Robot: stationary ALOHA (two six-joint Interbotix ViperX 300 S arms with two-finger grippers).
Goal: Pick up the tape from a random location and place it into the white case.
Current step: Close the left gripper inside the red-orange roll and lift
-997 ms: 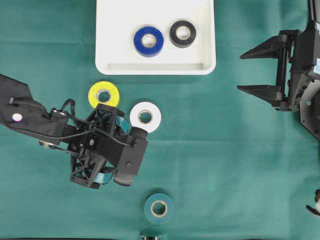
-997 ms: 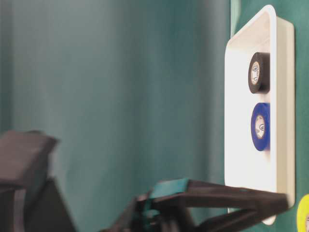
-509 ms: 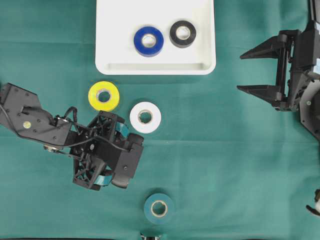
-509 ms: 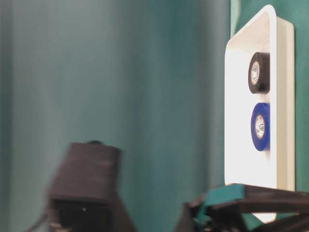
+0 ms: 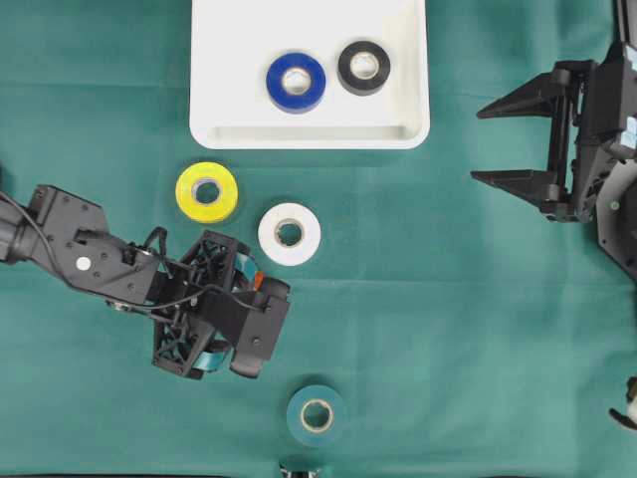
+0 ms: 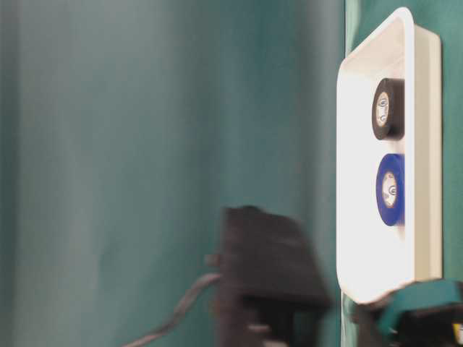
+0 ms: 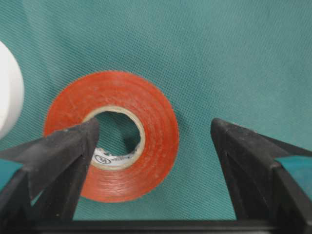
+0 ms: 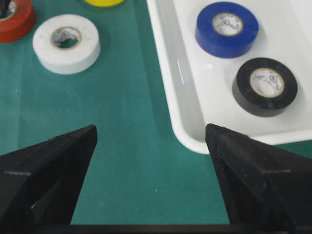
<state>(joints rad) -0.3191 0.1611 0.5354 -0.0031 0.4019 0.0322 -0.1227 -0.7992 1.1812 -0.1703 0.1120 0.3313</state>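
Observation:
A red tape roll (image 7: pixel 156 146) lies flat on the green cloth under my left gripper (image 7: pixel 155 127), which is open. Its left fingertip (image 7: pixel 83 139) sits over the roll's hole and its right fingertip (image 7: pixel 229 141) stands outside the roll, well apart from it. From overhead the left gripper (image 5: pixel 227 311) covers nearly all of that roll. The white case (image 5: pixel 239 40) at the top centre holds a blue roll (image 5: pixel 296 82) and a black roll (image 5: pixel 363 67). My right gripper (image 5: pixel 477 144) is open and empty at the right, facing the case (image 8: pixel 170 87).
Yellow tape (image 5: pixel 207 190) and white tape (image 5: pixel 289 233) lie just beyond the left gripper, between it and the case. A teal roll (image 5: pixel 317 414) sits near the front edge. In the table-level view the left arm (image 6: pixel 268 282) is a dark blur beside the case (image 6: pixel 362 238).
My left arm has swung toward the front of the table, and its gripper has shifted slightly that way, away from the yellow and white rolls. The right arm has not moved.

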